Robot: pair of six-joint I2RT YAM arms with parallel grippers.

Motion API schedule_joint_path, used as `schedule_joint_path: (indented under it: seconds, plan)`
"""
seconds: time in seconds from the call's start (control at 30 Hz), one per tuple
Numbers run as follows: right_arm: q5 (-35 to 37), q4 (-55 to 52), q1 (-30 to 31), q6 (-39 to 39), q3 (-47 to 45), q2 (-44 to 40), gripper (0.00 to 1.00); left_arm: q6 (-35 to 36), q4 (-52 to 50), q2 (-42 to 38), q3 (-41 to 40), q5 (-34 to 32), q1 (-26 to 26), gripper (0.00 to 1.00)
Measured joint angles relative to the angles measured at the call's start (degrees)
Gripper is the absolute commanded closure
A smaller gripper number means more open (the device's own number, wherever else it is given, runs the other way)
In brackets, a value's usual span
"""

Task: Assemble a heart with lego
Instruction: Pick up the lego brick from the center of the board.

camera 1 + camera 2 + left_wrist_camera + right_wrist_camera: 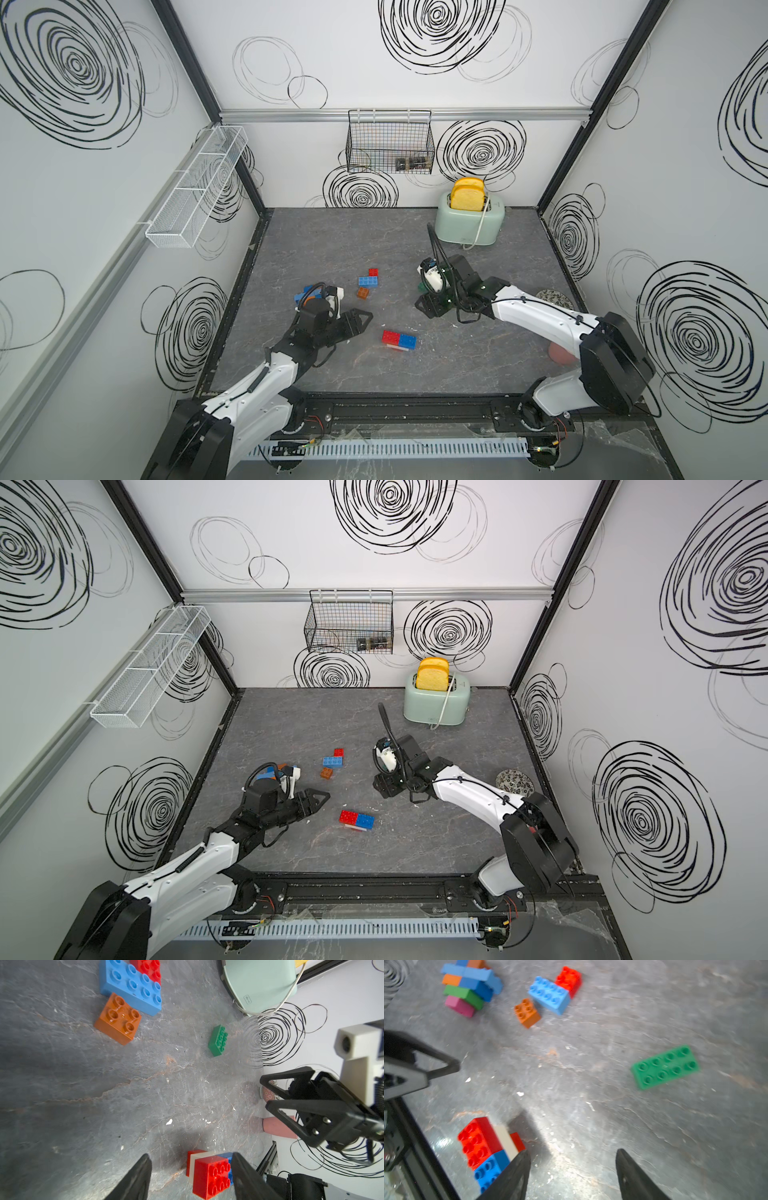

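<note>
A small lego assembly (399,340), made of a red square brick and a blue square brick side by side on a white plate with another red brick beneath, is seen lying on the grey marbled tabletop (332,241). It is placed between the two claws, nearer the left claw (191,1155), just beyond its tips and untouched by them. The left claw's black fingers are held apart, and nothing is gripped.

The right claw (573,1151) is likewise spread wide and empty. A flat green eight-stud lego brick (664,1067) is shown lying ahead of it and off to one side, well clear of its fingers.

Farther out from the left claw's tips, three loose bricks are grouped together. A light blue eight-stud brick (368,281) is touched by a red four-stud brick (373,272) on its far side, and an orange four-stud brick (363,293) is set just beside its near side.

A taller pile of joined blue, orange, green and pink bricks (471,987) is found behind the left claw, close to its wrist, and is mostly hidden by the arm in both top views.

Beyond the right claw, towards the back wall, a mint-green toaster holding two yellow toast slices (469,220) is seen. A black wire basket (390,143) is hung on the wall above it.
</note>
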Motion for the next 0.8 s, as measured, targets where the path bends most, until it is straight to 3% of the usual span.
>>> schedule_joint_path:
  seconds: [0.33,0.8]
  plan:
    - [-1.57,5.77,-8.55,5.81,-2.03,6.64,0.28,0.44,0.5,1.9,-0.22,2.51,1.4,0.35]
    - [-3.54,9.49,-10.36,6.05,8.28,22.25,0.28,0.87,0.96,3.74,-0.33,3.74,3.34,0.35]
